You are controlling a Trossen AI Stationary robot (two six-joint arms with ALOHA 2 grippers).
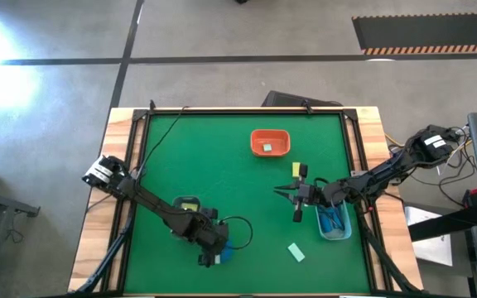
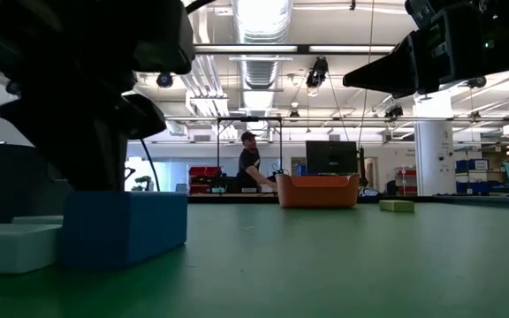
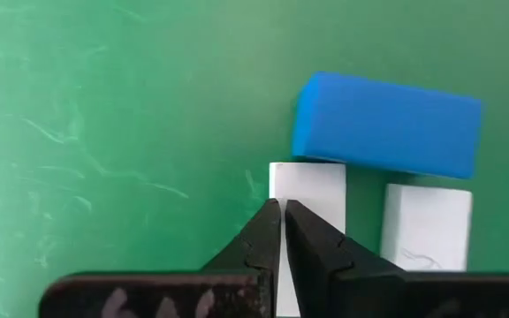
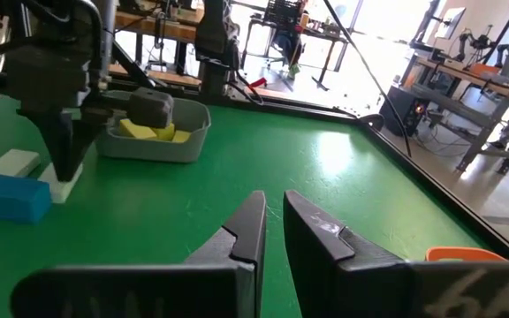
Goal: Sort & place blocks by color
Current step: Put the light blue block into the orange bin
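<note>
My left gripper (image 3: 283, 205) is shut near the table's front edge (image 1: 209, 257), pointing down at the edge of a pale mint block (image 3: 312, 185). A blue block (image 3: 387, 124) lies against that block's end, and a second pale block (image 3: 427, 225) lies beside it; all three rest flat on the green mat. My right gripper (image 4: 272, 203) is shut and empty above the mat, right of centre (image 1: 284, 192). A yellow block (image 1: 296, 170) and another mint block (image 1: 296, 252) lie loose on the mat. My left gripper's shut fingertips (image 3: 268, 216) stand at the pale mint block's long edge (image 3: 277, 177), coming from above and pointing down. I cannot tell whether they touch it. The block lies flat on the mat.
A clear bin (image 4: 193, 141) with yellow blocks stands under my left arm (image 1: 187, 203). A bluish bin (image 1: 346, 232) with blue blocks stands below my right arm. An orange tray (image 1: 255, 136) with one mint block stands at the far middle. A person stands in the room beyond (image 2: 250, 163).
</note>
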